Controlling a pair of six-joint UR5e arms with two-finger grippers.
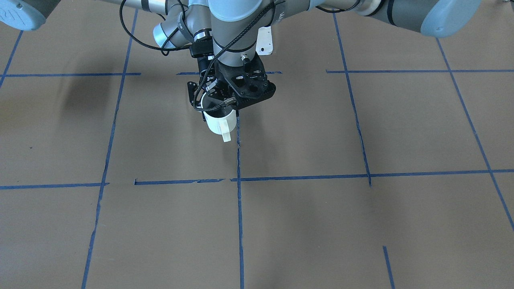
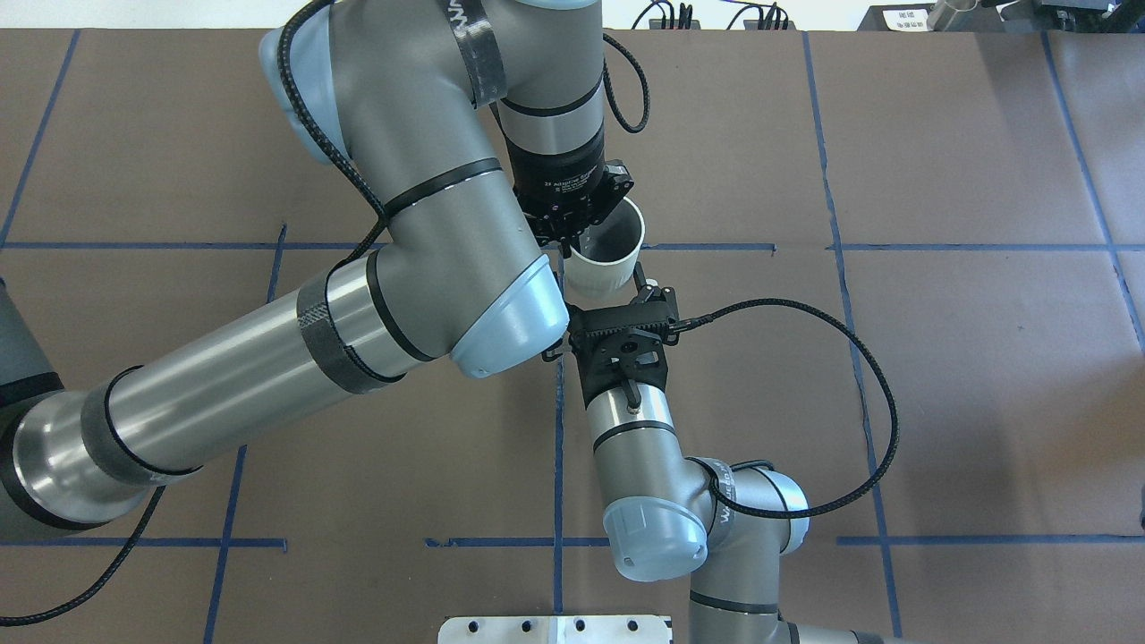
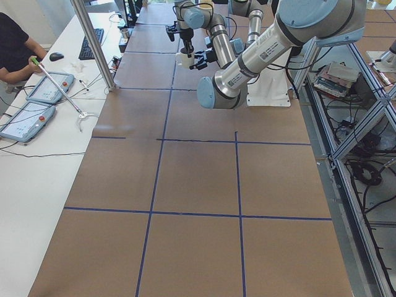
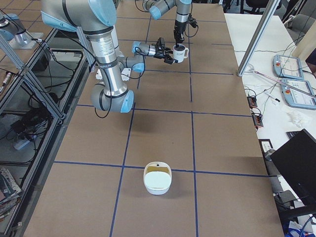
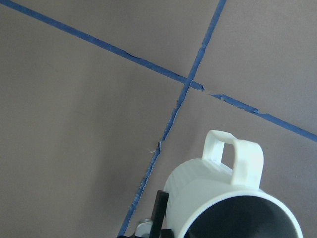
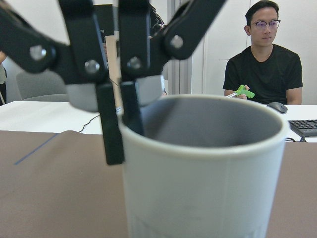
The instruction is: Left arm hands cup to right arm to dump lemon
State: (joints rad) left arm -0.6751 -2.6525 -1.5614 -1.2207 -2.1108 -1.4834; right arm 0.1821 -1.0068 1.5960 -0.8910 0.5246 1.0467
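White, upright and clear of the brown bench (image 2: 939,358): holds the cup (image 2: 608,261) by its rim in the left tool (image 2: 572,236), fingers (image 6: 111,124) clamped one inside, one outside, at 9 o'clock overhead. Points the handle (image 1: 226,130) toward 12 o'clock, front-facing. Places the right tool (image 2: 617,302) just beside the cup's 6 o'clock side; it is wide open.

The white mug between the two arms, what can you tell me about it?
The mug is matte white with a grey inside, a faintly ribbed wall and a cream loop handle. It is upright and seems held off the table. The left claw pinches its rim from above, one finger inside, one outside. The right claw sits level beside it; contact is unclear. The visible part of its inside looks empty.
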